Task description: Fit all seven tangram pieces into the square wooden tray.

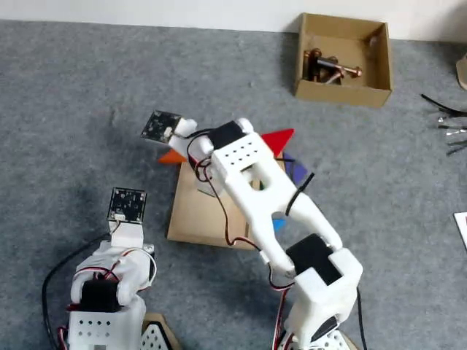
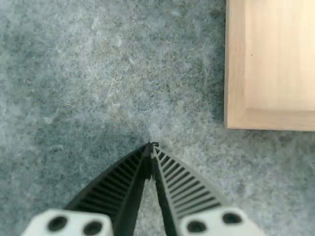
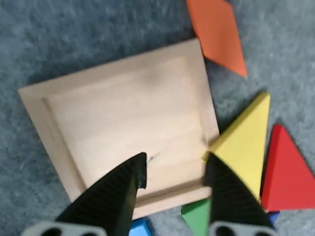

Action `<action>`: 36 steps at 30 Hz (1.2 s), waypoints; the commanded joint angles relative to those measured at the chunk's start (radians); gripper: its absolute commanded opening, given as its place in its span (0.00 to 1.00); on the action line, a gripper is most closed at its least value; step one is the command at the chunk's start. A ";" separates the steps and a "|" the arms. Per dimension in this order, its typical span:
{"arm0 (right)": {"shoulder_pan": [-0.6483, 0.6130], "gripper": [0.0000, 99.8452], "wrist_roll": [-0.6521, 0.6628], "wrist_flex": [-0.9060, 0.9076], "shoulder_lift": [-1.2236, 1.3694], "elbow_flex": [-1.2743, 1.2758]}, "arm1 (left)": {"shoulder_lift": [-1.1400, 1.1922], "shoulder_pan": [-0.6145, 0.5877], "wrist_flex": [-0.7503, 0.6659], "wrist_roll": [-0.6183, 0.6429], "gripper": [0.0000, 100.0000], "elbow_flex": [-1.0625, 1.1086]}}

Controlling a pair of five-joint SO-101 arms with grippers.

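Got the square wooden tray lying flat on the grey felt worktop, roughly mid-table, bare wood showing inside. Right arm stretched across it in the high view, right gripper hanging over one tray edge, jaws spread wide, nothing held between them. Left gripper closed tight, tips pressed together, gripping nothing, low over the felt just beside a tray corner and not touching it

Pieces in sight all lying outside the tray, around it. Orange parallelogram close to one corner, too tight to call touching or not. Yellow triangle along the neighbouring side, one point right up against the rim. Red triangle just beside the yellow one, on the side away from the tray. Green piece peeking out next to the yellow triangle at the next tray corner, partly behind a gripper finger. Blue piece poking out at the tray edge there too, only a sliver visible. Bluish-purple piece in the high view near the red triangle, half under the arm, shape hard to make out

Cardboard box way off at the far right, well apart from everything, with some coppery metal bits inside
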 commanded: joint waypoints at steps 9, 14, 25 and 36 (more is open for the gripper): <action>0.071 0.28 0.129 -0.171 -0.027 0.050 | -0.016 -0.013 0.005 0.006 0.01 0.019; 0.122 0.27 0.049 -0.280 0.053 0.053 | -0.016 -0.013 0.005 0.006 0.01 0.019; 0.150 0.16 -0.172 -0.367 0.076 0.053 | -0.016 -0.013 0.005 0.006 0.01 0.019; 0.268 0.00 -0.261 -0.433 0.082 0.056 | -0.016 -0.013 0.005 0.006 0.01 0.019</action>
